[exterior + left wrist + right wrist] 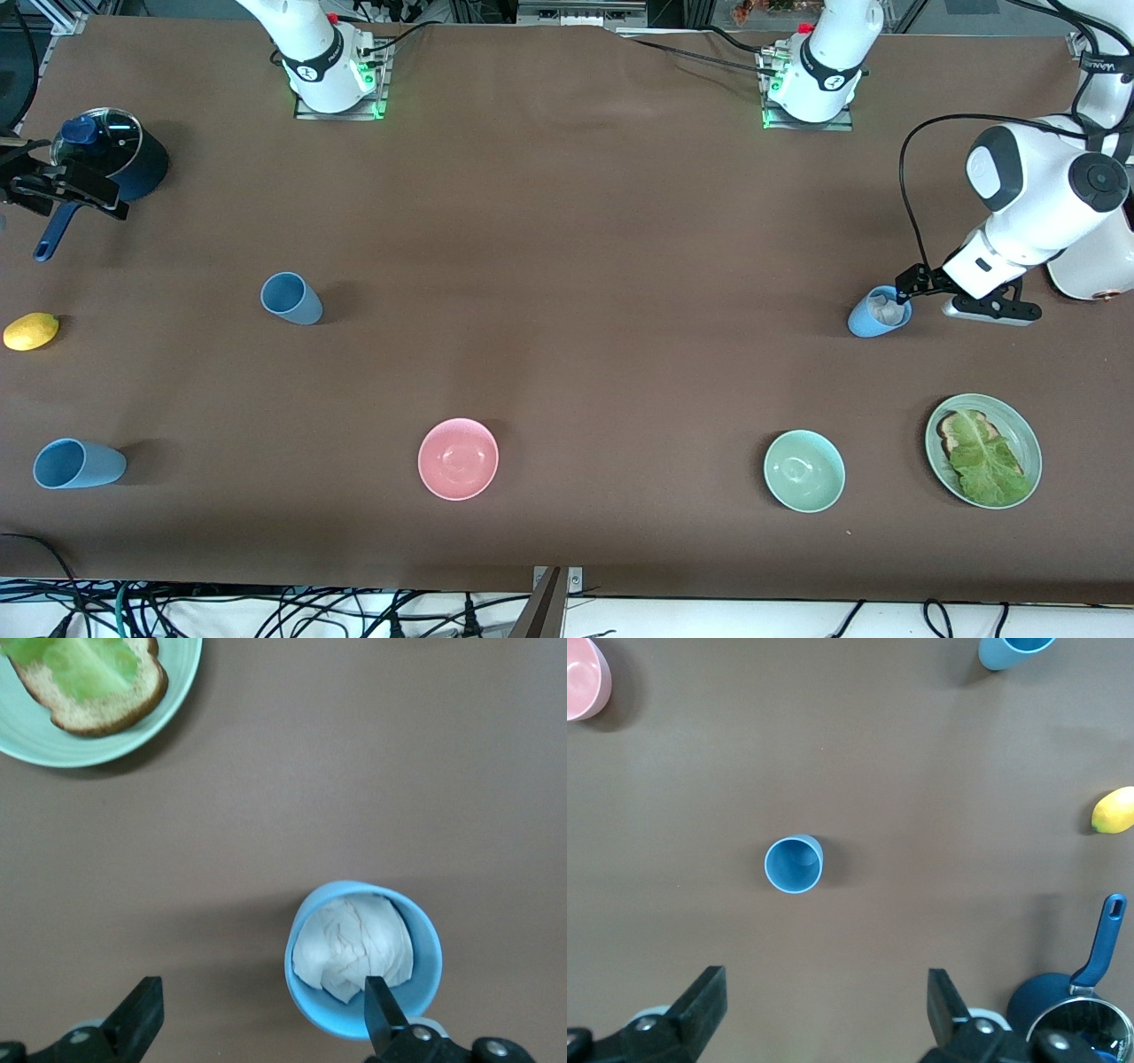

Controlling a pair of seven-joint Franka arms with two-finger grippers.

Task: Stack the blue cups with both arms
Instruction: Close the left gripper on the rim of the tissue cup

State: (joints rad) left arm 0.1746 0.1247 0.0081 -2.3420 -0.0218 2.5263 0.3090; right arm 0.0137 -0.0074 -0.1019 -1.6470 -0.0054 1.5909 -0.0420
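1. Left gripper (897, 292) is spread wide and holds nothing. One finger (383, 1017) is above the opening of the sky blue cup (878, 312), the other is out over bare table (567, 221) beside it. So it's set for a rim pinch on the near wall.
2. Risk: this cup has crumpled white paper (353, 943) stuffed in it. Closing could catch the wad along with the wall and give a soft, slipping grip. Also nothing will nest into it, so it probably has to go on top or be skipped.
3. Risk: a one-wall pinch may tilt the cup on lifting, and the paper could spill out.
4. Right gripper (53, 182) hangs high at the right arm's end, fingers wide and empty, well above and to one side of the dark blue pot (115, 159). A straight descent meets bare table beside the pot.
5. The darker blue cup (794, 865) stands upright ahead of the right gripper, well apart. A third blue cup (78, 463) stands further out, past the lemon (31, 331).
6. Risk: three blue cups in view. The arms could pick mismatched targets.
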